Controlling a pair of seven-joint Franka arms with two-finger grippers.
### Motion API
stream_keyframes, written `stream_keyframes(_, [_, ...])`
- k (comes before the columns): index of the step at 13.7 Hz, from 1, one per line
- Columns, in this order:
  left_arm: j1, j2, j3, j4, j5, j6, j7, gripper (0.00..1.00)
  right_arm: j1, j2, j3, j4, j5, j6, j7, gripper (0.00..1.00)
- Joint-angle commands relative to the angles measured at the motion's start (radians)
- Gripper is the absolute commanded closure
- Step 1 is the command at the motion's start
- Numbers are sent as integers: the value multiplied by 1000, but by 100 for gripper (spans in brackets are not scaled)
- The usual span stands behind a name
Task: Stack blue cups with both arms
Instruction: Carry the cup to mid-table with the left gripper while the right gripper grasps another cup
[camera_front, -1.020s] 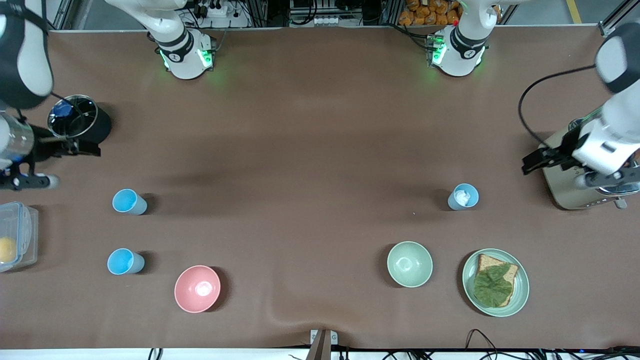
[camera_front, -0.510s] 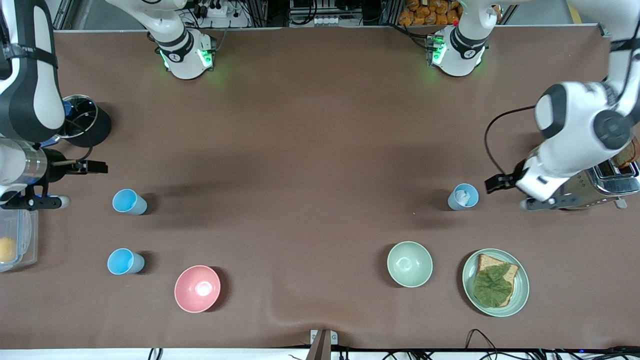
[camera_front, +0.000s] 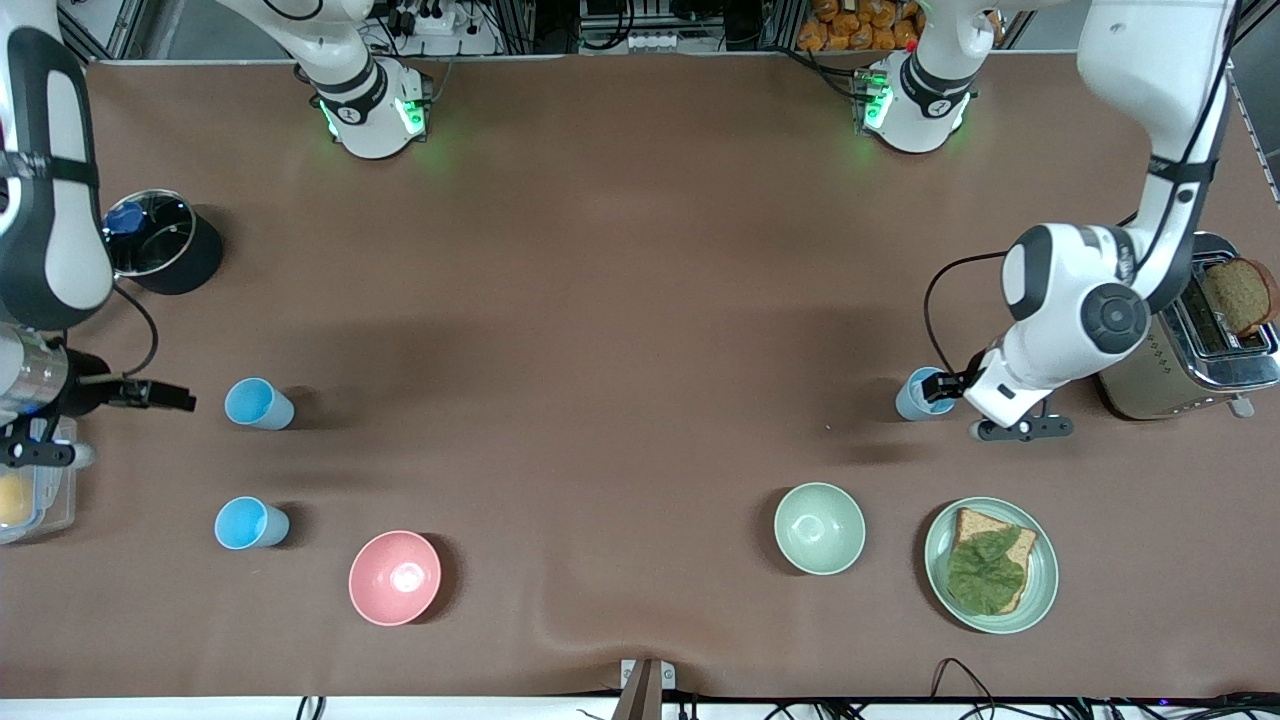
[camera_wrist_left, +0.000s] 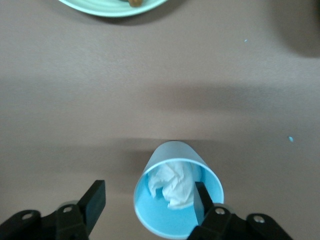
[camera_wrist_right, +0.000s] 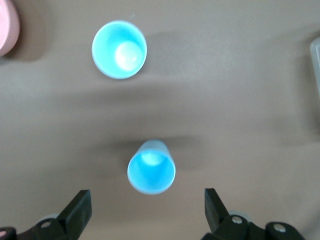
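Three light-blue cups (camera_front: 258, 404) (camera_front: 250, 523) (camera_front: 915, 394) are being shown on a plain brown bench (camera_front: 620, 300); white crumpled paper (camera_wrist_left: 175, 182) is being seen inside one. A pink bowl (camera_front: 394, 577), a pale green bowl (camera_front: 819, 528) and a pale green plate (camera_front: 1040, 580) with brown bread (camera_front: 1015, 545) and a dark green leaf (camera_front: 985, 572) are being displayed. White arms are being tipped by black pincers (camera_front: 150, 395) (camera_front: 940, 388).

A robotics lab: two bolted arm bases (camera_front: 372, 110) on a brown-covered desk (camera_front: 620, 300), cables and aluminium framing along its top edge.
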Motion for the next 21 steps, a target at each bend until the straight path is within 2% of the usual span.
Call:
stream_keyframes(1, [2, 2, -1, -61, -6, 66, 11, 21, -36, 78, 10, 23, 8, 32, -12, 0])
stream_keyframes(2, [3, 2, -3, -64, -6, 66, 11, 24, -49, 86, 10, 15, 6, 30, -12, 0])
stream_keyframes(3, [2, 2, -3, -64, -6, 66, 11, 36, -53, 86, 10, -5, 8, 30, -10, 0])
stream_keyframes(5, [-1, 2, -4, -61, -6, 66, 11, 88, -36, 81, 10, -40, 6, 18, 6, 0])
stream_keyframes(6, [-1, 3, -4, -56, -6, 66, 8, 100, -36, 78, 10, -68, 6, 16, 29, 0])
stream_keyframes(9, [-3, 14, -10, -45, -19, 70, 6, 100, -43, 79, 10, -120, 6, 16, 36, 0])
stream_keyframes(12, [-3, 9, -62, -9, -26, 69, -44, 100, -46, 84, 8, -151, 5, 42, 37, 0])
stream_keyframes(15, [-19, 15, -186, 68, -26, 67, -258, 100, -51, 86, 8, -189, 5, 99, 37, 0])
stream_keyframes(16, [-51, 29, -204, 97, -25, 67, -335, 100, -51, 90, 8, -198, 5, 125, 37, 0])
stream_keyframes(21, [-310, 168, -199, 305, -11, 58, -684, 100, -54, 112, 8, -232, 0, 203, 36, 0])
